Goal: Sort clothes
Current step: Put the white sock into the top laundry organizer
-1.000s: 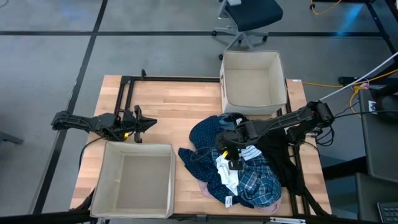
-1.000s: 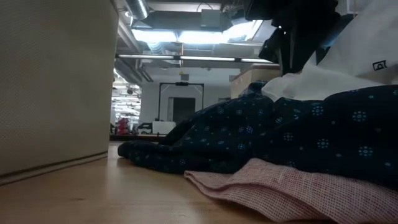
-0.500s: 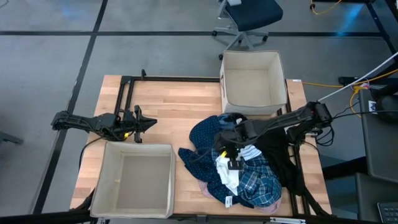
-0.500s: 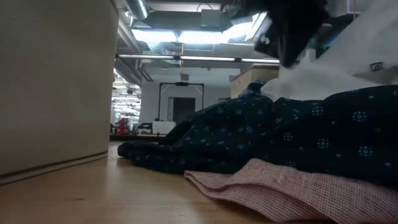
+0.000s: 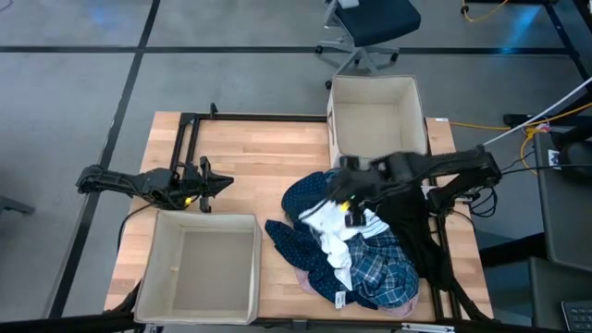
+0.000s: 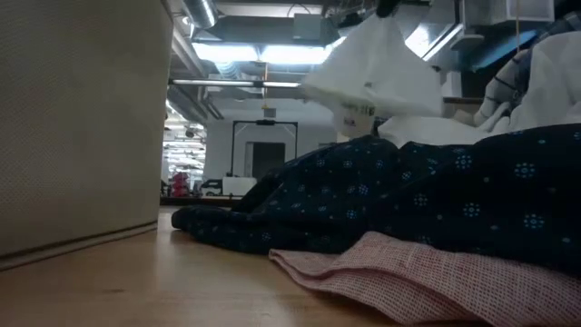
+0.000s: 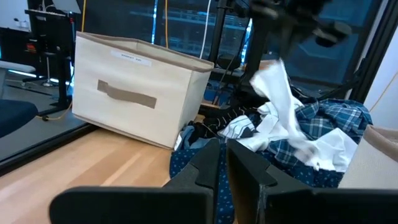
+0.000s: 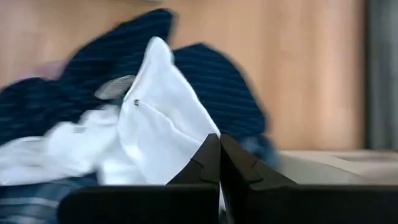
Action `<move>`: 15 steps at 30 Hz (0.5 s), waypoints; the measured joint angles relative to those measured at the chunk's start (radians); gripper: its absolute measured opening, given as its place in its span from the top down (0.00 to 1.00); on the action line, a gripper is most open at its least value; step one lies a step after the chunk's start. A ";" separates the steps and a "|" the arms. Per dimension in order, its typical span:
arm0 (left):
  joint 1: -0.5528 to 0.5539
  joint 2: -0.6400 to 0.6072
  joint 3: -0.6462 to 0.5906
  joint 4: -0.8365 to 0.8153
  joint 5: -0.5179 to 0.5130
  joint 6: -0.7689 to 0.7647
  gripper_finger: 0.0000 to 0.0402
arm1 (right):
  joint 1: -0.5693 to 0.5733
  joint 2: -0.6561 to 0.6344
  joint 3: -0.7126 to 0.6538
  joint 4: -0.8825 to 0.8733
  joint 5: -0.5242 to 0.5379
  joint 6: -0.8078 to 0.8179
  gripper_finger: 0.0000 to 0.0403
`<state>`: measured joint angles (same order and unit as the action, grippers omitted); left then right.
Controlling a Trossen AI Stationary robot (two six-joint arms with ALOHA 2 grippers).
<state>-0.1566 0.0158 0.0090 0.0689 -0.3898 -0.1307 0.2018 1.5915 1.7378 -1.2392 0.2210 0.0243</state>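
Clothes heaped at the worktop's right half, between two fabric boxes

One box [image 5: 376, 120] stands at the far right edge of the worktop [image 5: 250, 166], the other [image 5: 200, 277] at the near left; the clothes pile [image 5: 356, 250] lies between them, right of the near box; the right gripper [image 5: 344, 185] hangs over the pile's far side with a white garment [image 5: 319, 217] draping from it; the left gripper [image 5: 217, 184] rests behind the near box

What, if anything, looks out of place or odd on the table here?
Nothing looks damaged or spilled. The clothes lie in one tangled heap, none hanging over the table's edge, and both fabric boxes hold nothing. The right gripper is shut on a white garment, raised above the heap.
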 joint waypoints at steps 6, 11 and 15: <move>0.000 0.000 0.000 0.001 0.000 0.000 0.95 | -0.106 -0.130 0.000 -0.008 0.181 -0.057 1.00; 0.000 0.000 0.000 0.001 -0.002 0.000 0.95 | -0.237 -0.223 0.000 0.025 0.305 -0.126 1.00; 0.000 0.000 0.000 0.001 -0.006 0.000 0.95 | -0.367 -0.269 0.001 0.036 0.363 -0.166 1.00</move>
<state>-0.1566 0.0157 0.0090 0.0704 -0.3958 -0.1310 -0.1650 1.3227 1.7386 -1.2030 0.5845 -0.1418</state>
